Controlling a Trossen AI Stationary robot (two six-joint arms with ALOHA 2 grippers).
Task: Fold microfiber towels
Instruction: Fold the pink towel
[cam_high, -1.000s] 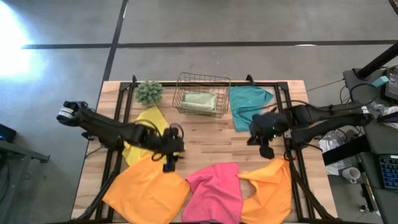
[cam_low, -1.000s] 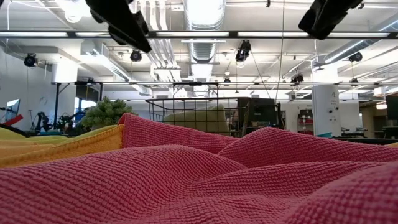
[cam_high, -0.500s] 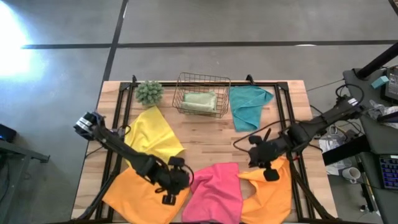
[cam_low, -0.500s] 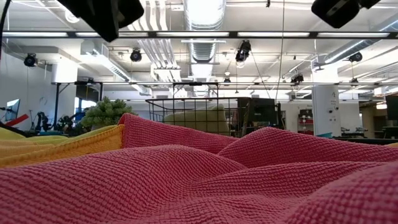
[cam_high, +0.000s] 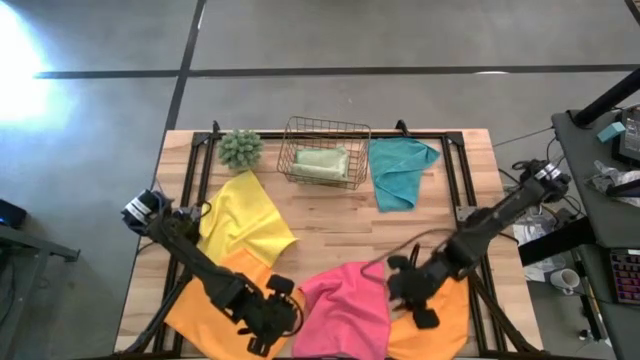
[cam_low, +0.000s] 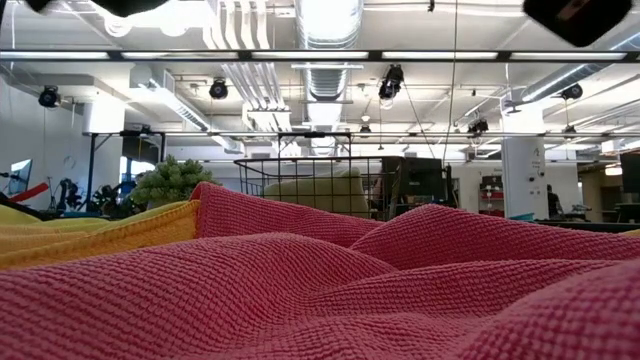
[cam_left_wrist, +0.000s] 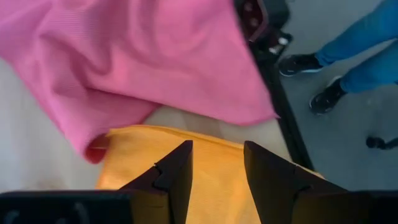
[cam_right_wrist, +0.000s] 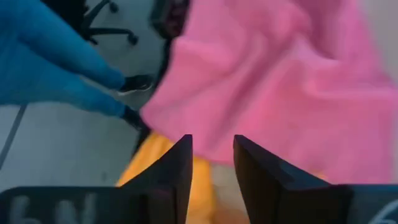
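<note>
The pink towel (cam_high: 345, 305) lies crumpled at the table's near edge, between two orange towels (cam_high: 215, 300) (cam_high: 448, 300). A yellow towel (cam_high: 245, 220) lies spread at the left and a teal one (cam_high: 400, 170) at the far right. A sage green towel (cam_high: 320, 160) lies folded in the wire basket (cam_high: 325, 128). My left gripper (cam_high: 262, 335) (cam_left_wrist: 217, 149) hovers open over the left orange towel's near right corner, beside the pink towel (cam_left_wrist: 143, 56). My right gripper (cam_high: 422, 315) (cam_right_wrist: 211, 143) hovers open over the pink towel's right edge (cam_right_wrist: 273, 81).
A fuzzy green plant ball (cam_high: 240, 148) stands at the far left, beside the basket. Bare wood (cam_high: 340, 225) shows mid-table. A person's legs in blue (cam_left_wrist: 367, 37) stand just off the near edge. In the low view the pink towel (cam_low: 320, 280) fills the foreground.
Both grippers have swung toward the table's near edge and come lower. The left went from the yellow towel's near edge to the orange towel's near right corner. The right went from beside the teal towel to the pink towel's right edge. The towels have not moved.
</note>
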